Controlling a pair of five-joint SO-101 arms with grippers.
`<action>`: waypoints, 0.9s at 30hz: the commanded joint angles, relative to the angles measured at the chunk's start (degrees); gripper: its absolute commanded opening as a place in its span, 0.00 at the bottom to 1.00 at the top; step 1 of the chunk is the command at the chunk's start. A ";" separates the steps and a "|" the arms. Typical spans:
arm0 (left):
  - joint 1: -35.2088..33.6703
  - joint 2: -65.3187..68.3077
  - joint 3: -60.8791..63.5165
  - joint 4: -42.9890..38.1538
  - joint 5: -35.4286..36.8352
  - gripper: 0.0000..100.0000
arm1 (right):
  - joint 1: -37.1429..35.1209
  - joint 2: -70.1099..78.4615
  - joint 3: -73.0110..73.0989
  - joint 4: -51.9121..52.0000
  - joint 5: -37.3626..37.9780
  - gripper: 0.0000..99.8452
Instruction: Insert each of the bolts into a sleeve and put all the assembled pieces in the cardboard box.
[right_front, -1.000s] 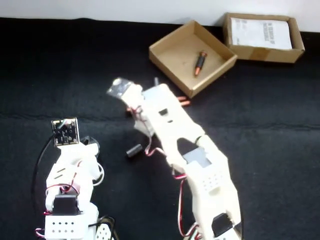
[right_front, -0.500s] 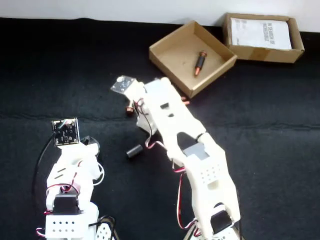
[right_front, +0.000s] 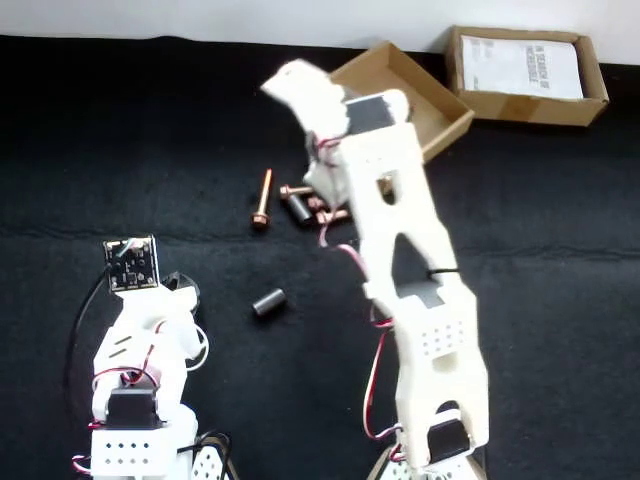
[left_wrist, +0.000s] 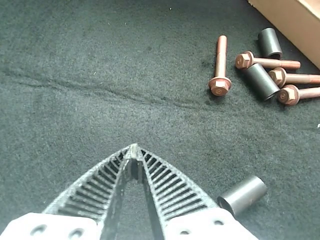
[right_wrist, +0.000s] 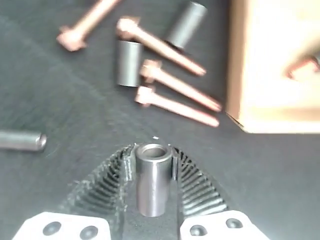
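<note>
Right wrist view: a sleeve (right_wrist: 153, 180) is held upright, clamped in the right gripper (right_wrist: 150, 150).
Cardboard box (right_wrist: 265, 75): its outer wall is seen just beside the loose pile.
Loose pile: four bolts (left_wrist: 220, 62) and two sleeves (left_wrist: 261, 81) are crowded near the box corner.
Lone sleeve (right_front: 268, 301): laid on its side, well apart, between the arms.
Left gripper (left_wrist: 132, 149): fingers are pressed together, nothing held, above black cloth (left_wrist: 75, 60) stretching wide away from the pile.
</note>
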 joint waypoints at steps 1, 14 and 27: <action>-0.31 -0.31 0.92 -0.18 0.09 0.01 | 3.56 -9.45 -2.07 0.66 -3.43 0.01; -0.31 -0.48 0.04 -4.57 14.33 0.01 | 14.20 -49.98 26.15 0.66 -16.88 0.01; 16.66 -0.13 -11.12 -8.18 9.85 0.01 | 19.65 -94.37 75.74 -0.22 -14.42 0.01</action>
